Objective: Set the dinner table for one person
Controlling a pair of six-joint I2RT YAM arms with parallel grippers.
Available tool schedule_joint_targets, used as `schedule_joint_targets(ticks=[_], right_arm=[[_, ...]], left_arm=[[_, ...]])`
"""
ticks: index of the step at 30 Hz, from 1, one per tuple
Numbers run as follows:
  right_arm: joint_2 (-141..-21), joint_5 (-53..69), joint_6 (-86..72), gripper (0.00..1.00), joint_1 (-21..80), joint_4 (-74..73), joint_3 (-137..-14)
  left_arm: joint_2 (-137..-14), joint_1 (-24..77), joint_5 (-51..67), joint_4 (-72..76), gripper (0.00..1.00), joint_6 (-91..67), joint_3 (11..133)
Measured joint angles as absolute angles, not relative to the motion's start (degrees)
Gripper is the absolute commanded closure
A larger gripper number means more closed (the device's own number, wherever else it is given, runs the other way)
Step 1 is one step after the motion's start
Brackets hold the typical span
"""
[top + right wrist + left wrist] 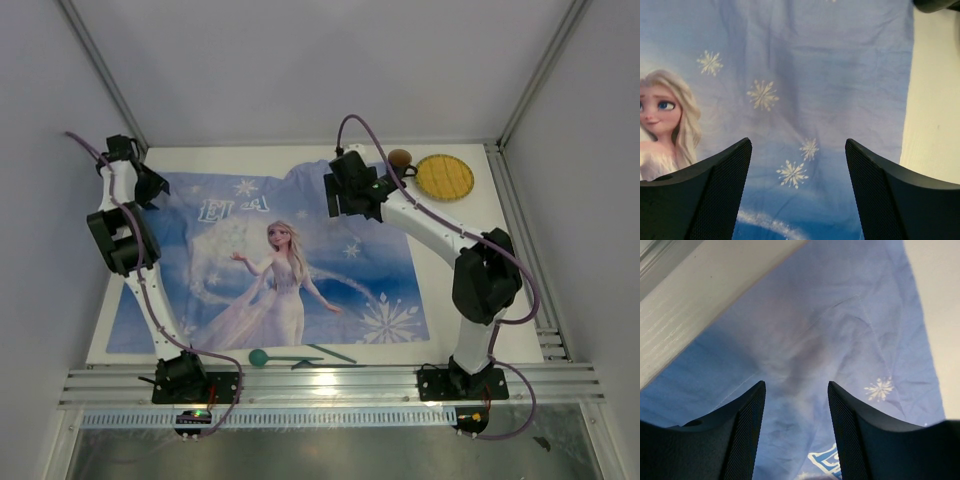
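Observation:
The white dinner table [470, 260] carries a spread blue Elsa cloth [290, 260]. A yellow round plate [444, 176] and a brown cup [400, 158] sit at the back right, off the cloth. A teal spoon [260, 357] and thin green cutlery [325, 355] lie at the front edge. My left gripper [146, 186] is half open and empty over the cloth's back left corner [805, 340]. My right gripper [347, 198] is open and empty over the cloth's back right part [805, 75], next to bare table [935, 100].
Silver aluminium rails [330, 385] frame the table at the front and right. Grey walls close in the left, back and right. The cloth has soft wrinkles near its back edge.

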State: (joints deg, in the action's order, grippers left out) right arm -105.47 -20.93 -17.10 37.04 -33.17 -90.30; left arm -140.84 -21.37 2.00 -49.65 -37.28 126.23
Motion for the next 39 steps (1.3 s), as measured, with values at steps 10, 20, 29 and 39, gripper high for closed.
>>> schedule_joint_targets(ticks=[10,20,29,39], right_arm=[[-108.42,-20.67,-15.29,0.19,28.51,-27.51,-93.6],[-121.6,-12.91,-15.09,0.2,23.77,-27.11,-104.6],[-126.69,-9.1,-16.71,0.19,22.63,-29.56,-108.44],[-129.84,-5.58,-18.04,0.19,20.29,-31.66,-109.97]], left_arm=[[-136.75,-18.31,1.52,-49.95,0.44,-37.15,128.92],[-134.61,-13.21,1.34,-49.65,0.44,-36.97,125.49],[-132.66,-12.12,2.28,-49.56,0.44,-37.04,123.24],[-124.64,-9.02,3.95,-47.97,0.43,-37.23,119.9]])
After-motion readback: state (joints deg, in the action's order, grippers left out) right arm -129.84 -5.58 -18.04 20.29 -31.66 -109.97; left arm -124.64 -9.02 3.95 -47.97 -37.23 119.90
